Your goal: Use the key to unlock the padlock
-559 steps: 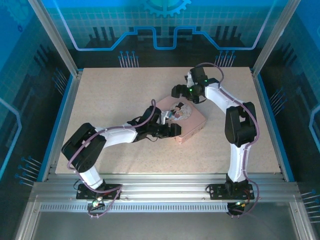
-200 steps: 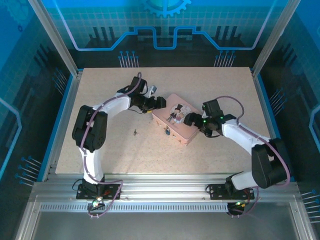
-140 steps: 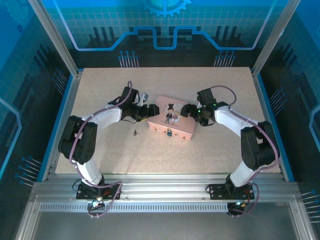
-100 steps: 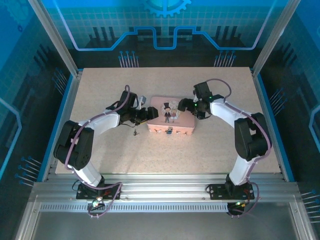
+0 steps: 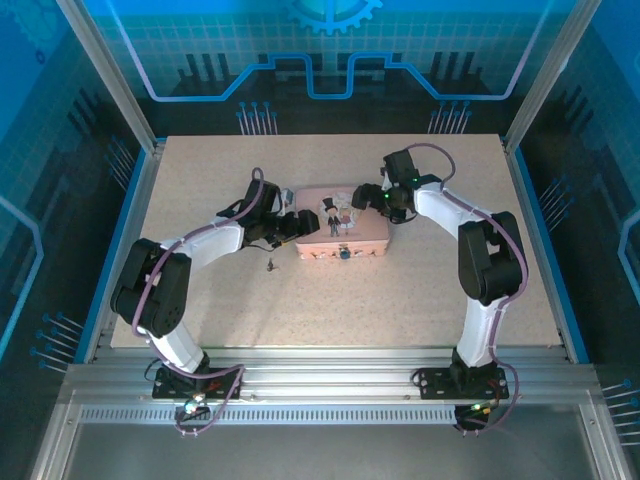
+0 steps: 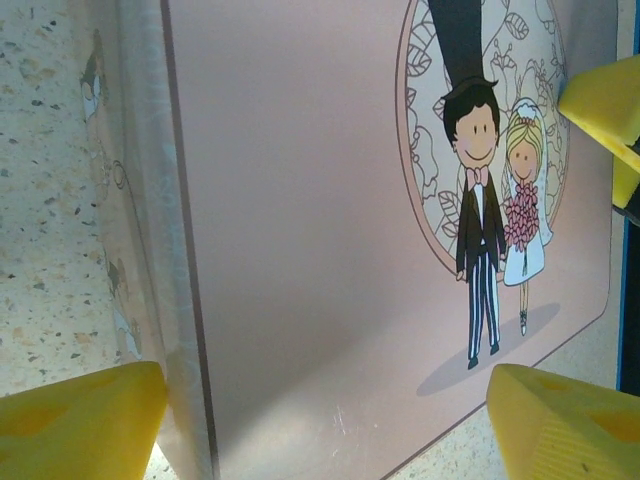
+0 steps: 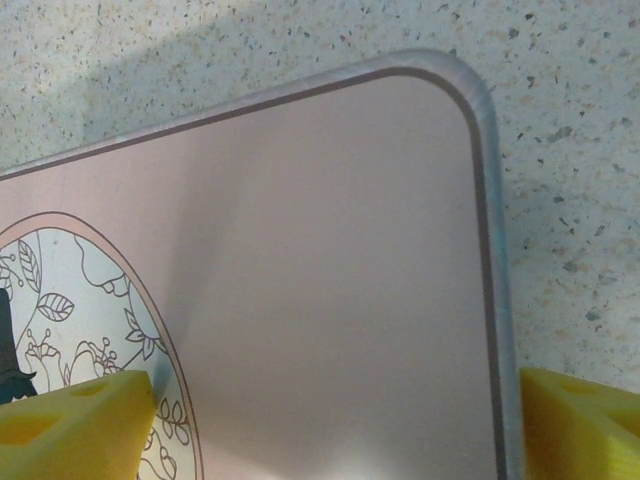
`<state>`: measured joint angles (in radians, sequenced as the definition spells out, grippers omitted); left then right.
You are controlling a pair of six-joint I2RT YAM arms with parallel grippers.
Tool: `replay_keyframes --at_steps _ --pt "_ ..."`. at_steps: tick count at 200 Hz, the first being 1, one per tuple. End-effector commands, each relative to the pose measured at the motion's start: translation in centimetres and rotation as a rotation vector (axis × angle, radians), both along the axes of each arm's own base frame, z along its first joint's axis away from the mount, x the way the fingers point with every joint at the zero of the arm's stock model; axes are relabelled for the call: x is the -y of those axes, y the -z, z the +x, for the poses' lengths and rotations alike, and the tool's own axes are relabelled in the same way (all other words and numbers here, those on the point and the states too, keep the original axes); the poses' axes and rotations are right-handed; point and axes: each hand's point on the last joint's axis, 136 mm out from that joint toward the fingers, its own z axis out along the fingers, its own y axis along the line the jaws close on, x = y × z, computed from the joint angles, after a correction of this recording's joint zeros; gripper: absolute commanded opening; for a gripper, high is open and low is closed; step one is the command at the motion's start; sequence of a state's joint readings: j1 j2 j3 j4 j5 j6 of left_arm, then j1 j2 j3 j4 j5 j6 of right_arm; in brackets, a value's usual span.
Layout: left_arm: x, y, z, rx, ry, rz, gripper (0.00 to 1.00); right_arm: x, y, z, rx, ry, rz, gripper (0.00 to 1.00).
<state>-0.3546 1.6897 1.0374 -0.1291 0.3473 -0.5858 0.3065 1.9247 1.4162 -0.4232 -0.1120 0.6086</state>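
Observation:
The padlock hangs as a tiny dark lock on the front wall of a pink box. The key lies as a thin dark sliver on the table, left of the box's front corner. My left gripper is at the box's left end, open. In the left wrist view its yellow pads stand either side of that end of the lid. My right gripper is open over the box's back right corner, with one pad above the lid and the other past its edge.
The box sits mid-table on the speckled tabletop, its long side parallel to the front edge. Metal frame posts and blue panels close in the table on three sides. A yellow pad of the right gripper shows at the far edge of the left wrist view.
The pink box has turned from skewed to square with the table's front edge and shifted back. Both grippers followed it to its two ends. The key has stayed in place.

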Motion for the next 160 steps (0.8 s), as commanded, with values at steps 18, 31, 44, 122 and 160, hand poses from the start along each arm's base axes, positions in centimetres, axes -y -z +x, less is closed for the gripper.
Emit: replay_keyframes --at_steps 18,31,44,122,160 --pt "0.2 -1.6 0.6 0.064 -0.001 0.014 0.87 -1.6 -1.7 -0.9 0.003 -0.055 0.068 0.92" --pt "0.1 -1.9 0.6 0.069 -0.003 0.017 0.88 -1.1 -1.9 -0.9 0.011 -0.049 0.051 0.93" --pt "-0.2 -2.2 0.5 0.076 -0.009 0.022 0.9 -0.8 -2.2 -0.8 0.015 -0.044 0.046 0.94" --pt "-3.0 -3.2 -1.0 0.085 -0.081 0.078 0.94 2.3 -3.9 -1.2 0.041 -0.001 -0.022 0.96" --pt "-6.8 -3.2 -2.6 0.058 -0.22 0.146 0.99 3.3 -6.7 -3.3 0.125 -0.014 -0.063 0.95"
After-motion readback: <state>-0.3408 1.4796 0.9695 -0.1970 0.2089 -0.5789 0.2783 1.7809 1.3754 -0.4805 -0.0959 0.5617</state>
